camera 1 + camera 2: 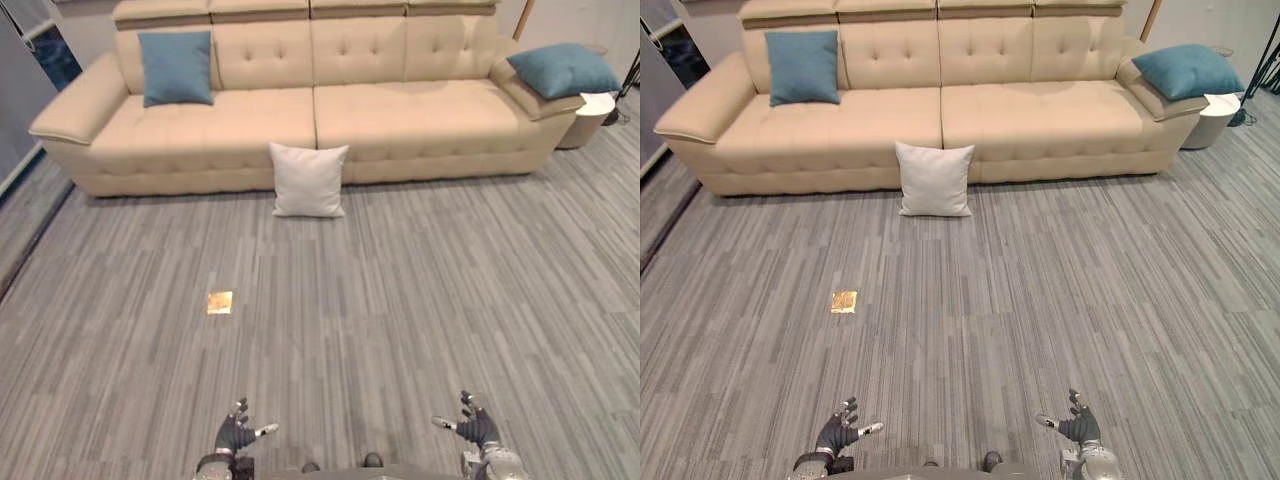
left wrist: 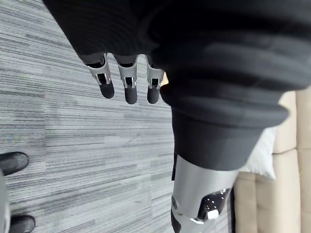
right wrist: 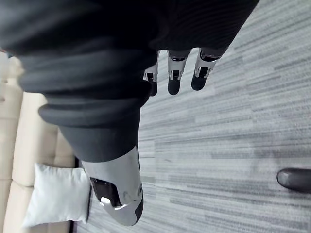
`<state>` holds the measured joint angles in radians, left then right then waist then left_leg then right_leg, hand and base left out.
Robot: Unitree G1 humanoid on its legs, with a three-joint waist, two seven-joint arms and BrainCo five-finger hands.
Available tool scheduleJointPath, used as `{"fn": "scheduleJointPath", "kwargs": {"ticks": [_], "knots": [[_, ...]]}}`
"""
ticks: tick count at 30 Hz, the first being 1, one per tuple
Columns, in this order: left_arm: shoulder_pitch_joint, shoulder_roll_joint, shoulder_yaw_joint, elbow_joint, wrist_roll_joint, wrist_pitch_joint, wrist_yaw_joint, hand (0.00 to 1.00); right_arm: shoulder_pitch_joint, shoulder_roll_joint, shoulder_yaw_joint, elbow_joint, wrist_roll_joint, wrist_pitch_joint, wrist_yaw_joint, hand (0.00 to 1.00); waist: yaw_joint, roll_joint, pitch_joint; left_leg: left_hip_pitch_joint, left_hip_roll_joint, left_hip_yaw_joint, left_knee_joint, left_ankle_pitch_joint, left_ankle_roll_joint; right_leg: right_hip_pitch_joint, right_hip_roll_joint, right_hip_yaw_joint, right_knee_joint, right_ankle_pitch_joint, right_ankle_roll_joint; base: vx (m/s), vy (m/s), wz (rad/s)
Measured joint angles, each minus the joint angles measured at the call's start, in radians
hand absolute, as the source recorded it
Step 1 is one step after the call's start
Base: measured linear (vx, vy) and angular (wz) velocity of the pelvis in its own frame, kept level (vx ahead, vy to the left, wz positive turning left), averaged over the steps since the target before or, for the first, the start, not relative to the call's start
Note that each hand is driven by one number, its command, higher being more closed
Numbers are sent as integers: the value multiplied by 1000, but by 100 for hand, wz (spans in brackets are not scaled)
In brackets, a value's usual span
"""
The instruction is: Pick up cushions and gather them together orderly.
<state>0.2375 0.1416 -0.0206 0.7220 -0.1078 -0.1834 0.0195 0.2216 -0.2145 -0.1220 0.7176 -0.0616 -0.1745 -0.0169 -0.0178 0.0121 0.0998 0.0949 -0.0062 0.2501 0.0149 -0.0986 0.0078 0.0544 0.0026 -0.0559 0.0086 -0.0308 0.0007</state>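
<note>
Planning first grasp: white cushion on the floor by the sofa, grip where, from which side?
Likely its two side edges near the top, left hand and right hand one each, coming from the front. The white cushion stands upright on the floor, leaning on the sofa base, so its back is blocked; top and sides are free.

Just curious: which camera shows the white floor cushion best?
The left eye view: the white cushion stands whole before the sofa. The right eye view matches; the right wrist view catches most of it, the left wrist view a sliver.
</note>
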Motion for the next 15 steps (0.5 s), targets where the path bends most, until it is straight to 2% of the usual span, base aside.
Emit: {"fn": "scheduleJointPath", "kwargs": {"ticks": [6,12,15], "knots": [[3,4,35,-40,-8,-2,-17,0,-1,-32,2,-67,-68,-7,9,0,-18,20,12,24,-1,-2,0,-4,-7,29,-5,-17,0,-13,21,77,-11,6],[6,3,36,-46,-8,-1,-18,0,-1,-49,17,-68,-68,-5,20,0,-20,22,15,22,8,0,38,-32,-48,32,-7,-25,25,-27,40,18,-20,1],[5,2,47,-52,-9,-1,-17,0,-10,-51,23,-63,-65,0,20,0,-21,20,25,1,8,0,79,-51,-55,23,-14,-25,42,-39,50,0,0,0]]}}
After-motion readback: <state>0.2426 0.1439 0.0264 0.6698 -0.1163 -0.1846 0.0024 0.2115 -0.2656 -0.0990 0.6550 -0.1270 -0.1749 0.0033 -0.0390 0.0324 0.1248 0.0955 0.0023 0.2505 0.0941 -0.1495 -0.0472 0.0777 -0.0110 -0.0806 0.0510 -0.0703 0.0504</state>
